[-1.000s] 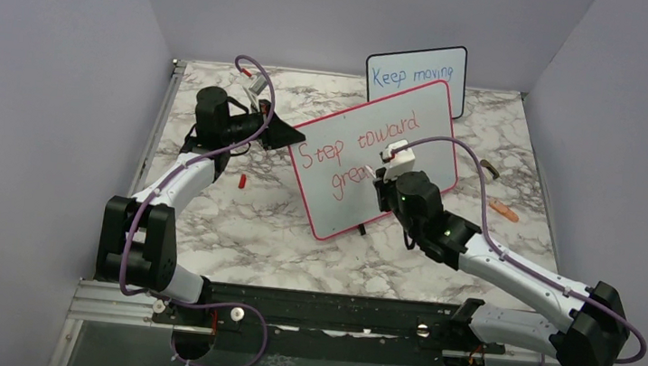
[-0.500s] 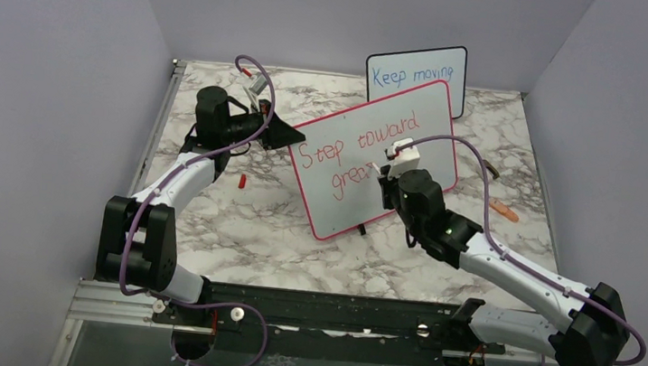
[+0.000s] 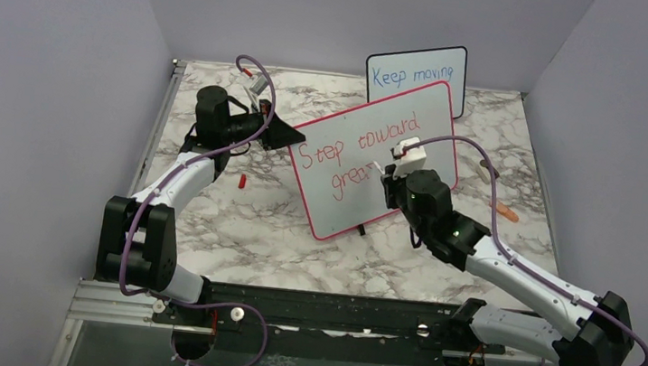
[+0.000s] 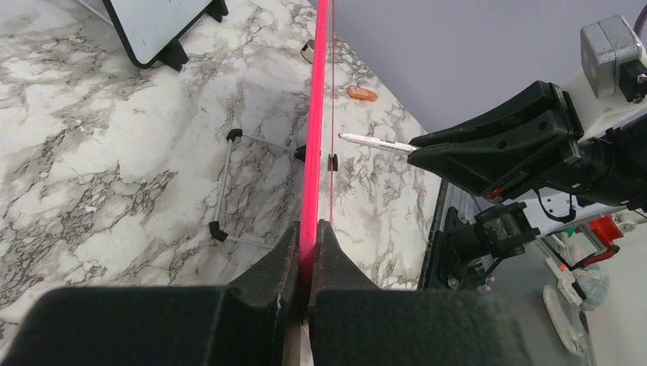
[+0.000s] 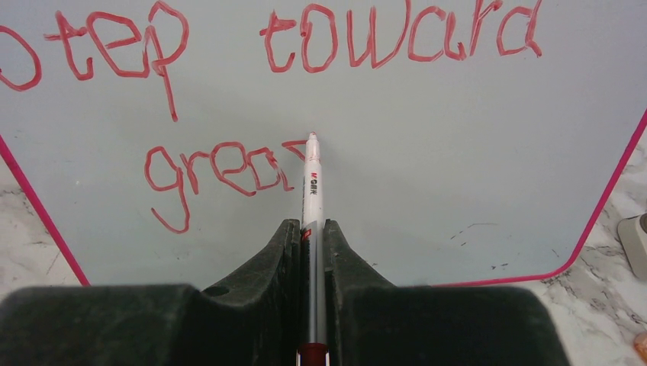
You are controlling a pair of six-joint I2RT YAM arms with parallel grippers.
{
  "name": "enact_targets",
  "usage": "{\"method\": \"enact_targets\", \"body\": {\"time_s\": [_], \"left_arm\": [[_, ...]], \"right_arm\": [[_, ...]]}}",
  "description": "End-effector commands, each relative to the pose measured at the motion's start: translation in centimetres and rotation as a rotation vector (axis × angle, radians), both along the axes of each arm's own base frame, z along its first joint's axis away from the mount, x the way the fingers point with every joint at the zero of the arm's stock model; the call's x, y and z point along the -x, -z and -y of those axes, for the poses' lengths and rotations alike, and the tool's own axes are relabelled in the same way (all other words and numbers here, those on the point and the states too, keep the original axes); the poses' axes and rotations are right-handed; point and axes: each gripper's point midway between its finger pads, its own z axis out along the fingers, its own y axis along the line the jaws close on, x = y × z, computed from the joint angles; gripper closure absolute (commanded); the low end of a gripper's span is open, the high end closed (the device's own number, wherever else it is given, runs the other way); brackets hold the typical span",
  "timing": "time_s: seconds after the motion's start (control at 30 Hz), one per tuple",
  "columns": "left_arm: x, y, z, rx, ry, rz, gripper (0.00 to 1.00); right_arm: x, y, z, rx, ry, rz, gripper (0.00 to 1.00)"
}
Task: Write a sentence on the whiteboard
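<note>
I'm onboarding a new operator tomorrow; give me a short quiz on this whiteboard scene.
1. True or false: the left gripper is shut on the edge of the whiteboard.
2. The right gripper holds: A) a marker; B) an eraser; C) a cap.
3. Fill in: the first line of the sentence reads "Step ___".
Key: 1 true; 2 A; 3 toward.
</note>
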Motion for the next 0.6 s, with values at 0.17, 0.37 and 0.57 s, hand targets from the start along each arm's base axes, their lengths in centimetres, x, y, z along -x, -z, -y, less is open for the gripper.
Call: {"method": "enact_targets", "body": {"time_s": [0.17,0.37,0.57], "left_arm": [[0.05,2.17,-0.02,-0.029,0.001,-0.076,1.00],[0.04,2.14,-0.05,-0.030,0.001,-0.074,1.00],[0.07,2.16,-0.04,-0.032,0.002,-0.075,1.00]], "right_arm": [[-0.51,-1.25,-1.26,-0.031,-0.036,0.015,1.00],[-0.94,-1.95,-1.62,-0.050,-0.034,0.038,1.00],[-1.08,-1.61,-1.72,-0.043,-0.035,0.033,1.00]]}}
